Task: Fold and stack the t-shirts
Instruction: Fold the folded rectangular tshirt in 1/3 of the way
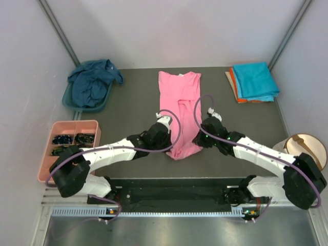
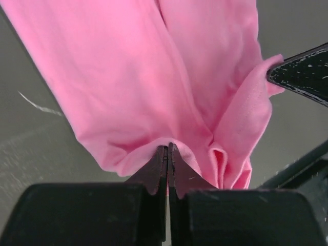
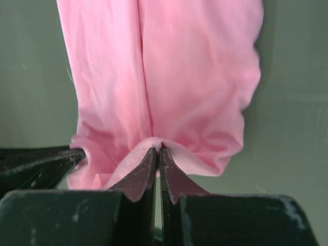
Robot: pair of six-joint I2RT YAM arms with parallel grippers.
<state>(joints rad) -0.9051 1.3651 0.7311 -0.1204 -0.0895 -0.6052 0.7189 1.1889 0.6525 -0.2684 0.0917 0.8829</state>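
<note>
The bright pink t-shirt (image 1: 179,100) lies lengthwise on the dark table, collar end at the far side, sides folded in. My left gripper (image 1: 171,137) is shut on the near hem of the pink t-shirt (image 2: 154,77). My right gripper (image 1: 196,137) is shut on the same hem to the right, where the pink t-shirt (image 3: 169,72) bunches at the fingertips. The hem is lifted and gathered between them. The turquoise t-shirt (image 1: 256,79) lies folded on the orange t-shirt (image 1: 234,82) at the far right. The navy t-shirt (image 1: 92,82) is crumpled at the far left.
The navy shirt rests in a teal basin (image 1: 69,100). A salmon-pink compartment tray (image 1: 46,154) with small dark items stands at the near left. A round wooden object (image 1: 307,146) sits at the right edge. The right gripper's finger (image 2: 302,74) shows in the left wrist view.
</note>
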